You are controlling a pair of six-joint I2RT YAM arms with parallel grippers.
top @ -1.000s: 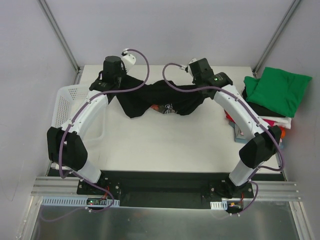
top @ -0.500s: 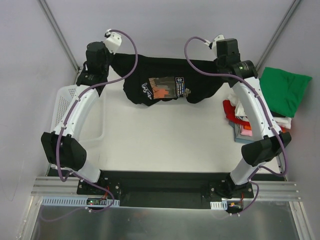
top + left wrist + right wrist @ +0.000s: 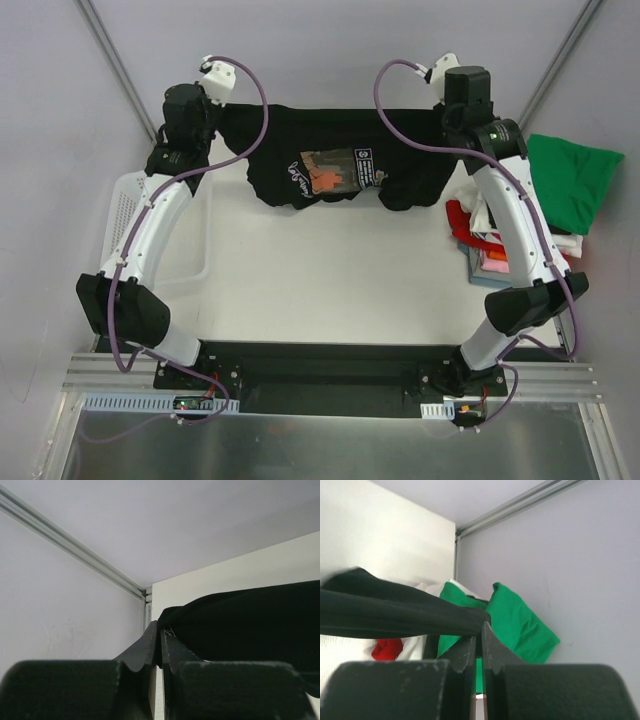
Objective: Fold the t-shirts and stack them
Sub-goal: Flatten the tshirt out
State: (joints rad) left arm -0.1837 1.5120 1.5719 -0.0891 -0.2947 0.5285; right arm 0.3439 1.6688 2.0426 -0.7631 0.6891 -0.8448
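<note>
Arms have spread: bunched black shirt [image 3: 330,175] now hangs taut over far edge of table [image 3: 330,290], left gripper [image 3: 160,636] and right gripper [image 3: 481,630] each clamped on a corner, seemingly ready for laying flat.

White arm links [image 3: 152,232], black joints [image 3: 125,305], looping purple cables [image 3: 265,108], black ridged pincers [image 3: 159,635].
</note>
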